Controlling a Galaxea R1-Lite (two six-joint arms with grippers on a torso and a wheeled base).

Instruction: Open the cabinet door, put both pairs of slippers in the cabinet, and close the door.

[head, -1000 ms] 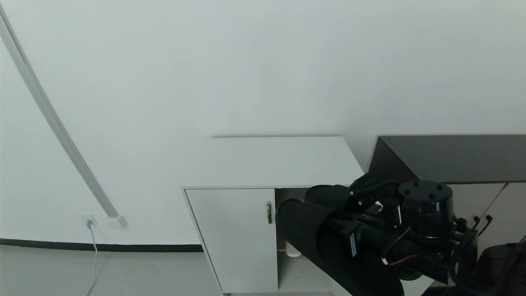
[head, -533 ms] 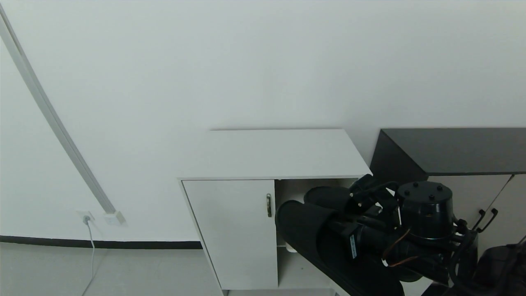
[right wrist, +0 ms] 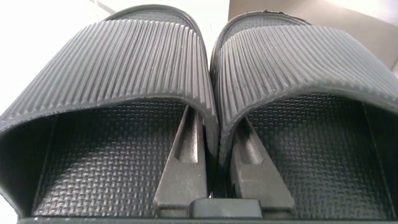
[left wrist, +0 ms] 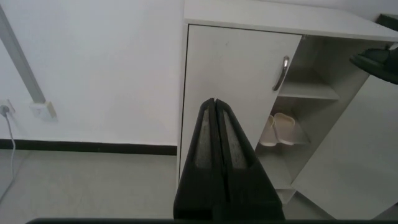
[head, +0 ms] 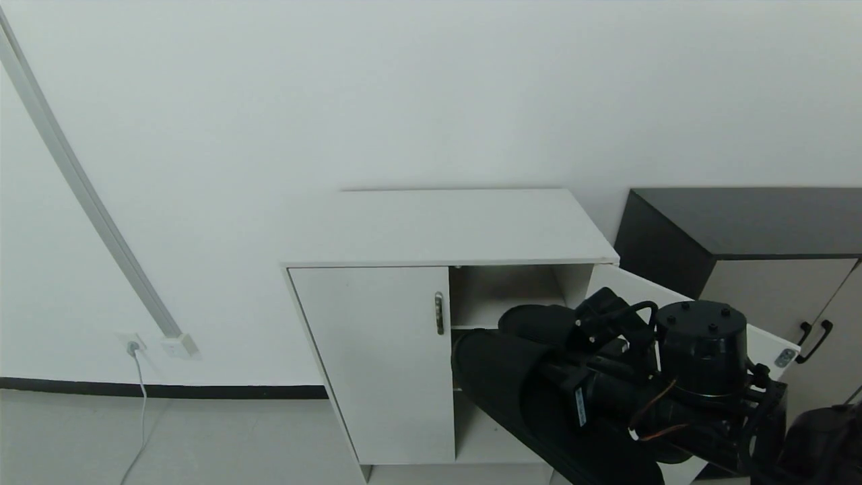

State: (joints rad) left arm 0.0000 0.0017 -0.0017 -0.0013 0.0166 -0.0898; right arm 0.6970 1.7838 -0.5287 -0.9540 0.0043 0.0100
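Camera shifted. Right hand (right wrist: pixel 216 155) pinches two black slippers (right wrist: pixel 155 68) (one pair); two beige slippers (left wrist: pixel 280 129) in cabinet (left wrist: pixel 236 68); left hand (left wrist: pixel 215 106) closed, empty.

The cabinet (head: pixel 444 225) is plain white, with a dull metal-coloured handle (head: pixel 439 313). The black slippers (right wrist: pixel 155 68) have straps ribbed in fine parallel ridges and footbeds in a small diamond grid. The cream slippers (left wrist: pixel 278 129) are plain. The left gripper (left wrist: pixel 215 106) is black. The wall (head: pixel 431 94) is white, with a black skirting (head: pixel 168 389) and a pale grey rail (head: pixel 87 195). The floor (head: pixel 202 438) is light grey. The side cabinet (head: pixel 741 215) has a black top and grey-beige doors.
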